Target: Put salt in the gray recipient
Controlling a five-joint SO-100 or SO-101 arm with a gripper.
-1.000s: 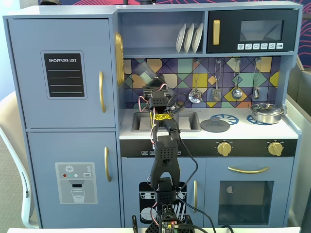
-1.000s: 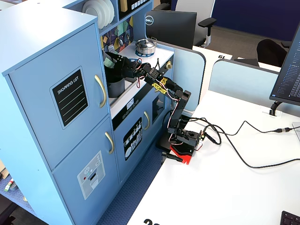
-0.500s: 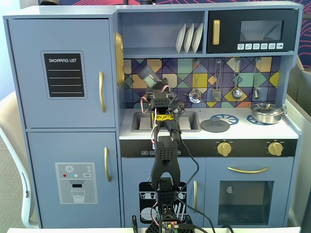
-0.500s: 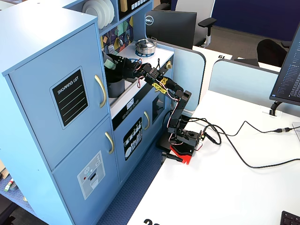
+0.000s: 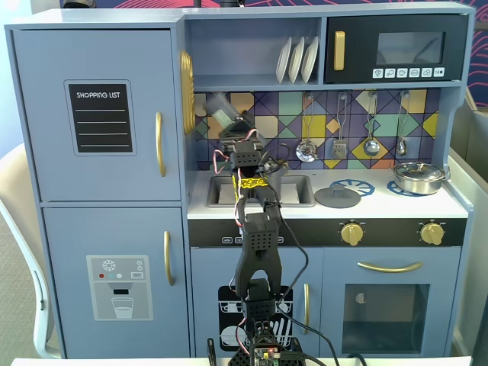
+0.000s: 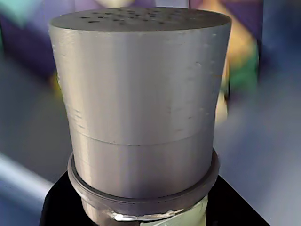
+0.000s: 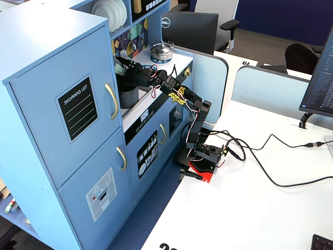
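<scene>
Your gripper [image 7: 125, 70] is clamped on the salt [image 6: 141, 108], holding it raised and tilted above the gray recipient [image 7: 128, 96], which stands in the toy kitchen sink. In the wrist view the shaker's perforated cap fills the picture.

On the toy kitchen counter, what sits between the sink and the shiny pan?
A flat gray lid with a knob lies between the sink and the shiny pan, seen in a fixed view.
</scene>
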